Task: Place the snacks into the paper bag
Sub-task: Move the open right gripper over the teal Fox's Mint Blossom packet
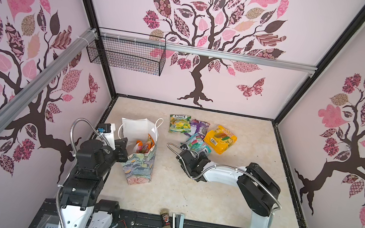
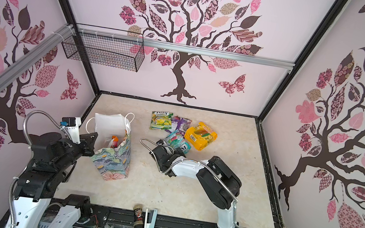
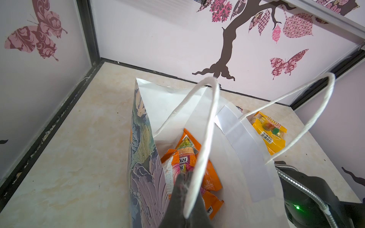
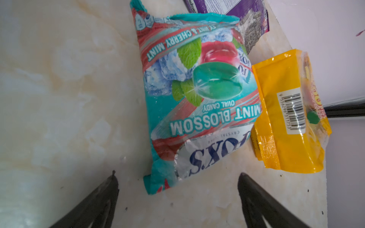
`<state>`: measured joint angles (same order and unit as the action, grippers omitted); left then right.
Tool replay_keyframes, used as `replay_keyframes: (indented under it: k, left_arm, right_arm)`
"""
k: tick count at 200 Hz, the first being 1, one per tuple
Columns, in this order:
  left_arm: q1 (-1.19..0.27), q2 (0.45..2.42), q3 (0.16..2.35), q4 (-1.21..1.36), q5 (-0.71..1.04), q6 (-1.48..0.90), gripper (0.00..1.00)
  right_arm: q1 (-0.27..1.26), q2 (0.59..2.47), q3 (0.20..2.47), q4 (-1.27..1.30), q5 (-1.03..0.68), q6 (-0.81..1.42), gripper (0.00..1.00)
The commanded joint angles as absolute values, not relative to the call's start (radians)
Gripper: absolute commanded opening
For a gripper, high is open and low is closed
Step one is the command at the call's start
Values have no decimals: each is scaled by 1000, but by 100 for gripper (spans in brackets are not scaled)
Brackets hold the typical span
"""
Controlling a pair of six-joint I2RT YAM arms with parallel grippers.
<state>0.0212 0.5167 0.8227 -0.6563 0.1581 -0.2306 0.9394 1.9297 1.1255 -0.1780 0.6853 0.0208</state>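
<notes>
While right gripper (image 4: 177, 174) is spread open before teal packet (image 4: 197, 94) | yellow packet (image 4: 286, 118) laid alongside | left gripper (image 3: 184, 177) shut at paper bag (image 3: 144, 138), cord (image 3: 207, 138) across it seen from wrist only

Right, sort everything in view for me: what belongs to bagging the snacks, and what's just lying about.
Belongs to the job: paper bag, orange packets already inside it, teal packet, yellow packet, purple packet, green-yellow packet.

Just lying about: spice jar, white stapler, black wire basket hung on the wall rail.
</notes>
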Motion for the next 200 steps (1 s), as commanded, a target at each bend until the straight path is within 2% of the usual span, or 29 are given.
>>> replay_keyframes:
  k: [1,136,168,200]
  left_arm:
    - [25,519,832,-652,150,-213,0]
    - [25,515,835,-655,149,-207,0]
    - [26,511,833,-655,152,-210,0]
    - [26,509,831,-656,150,-211,0]
  right_arm:
    - [937,1970,1161,-180,721,12,96]
    - [907,2038,1186,-167,756,-5,96]
    - [904,2038,1186,-179,746,8,91]
    - [905,2028,1182,-169,740,17,82]
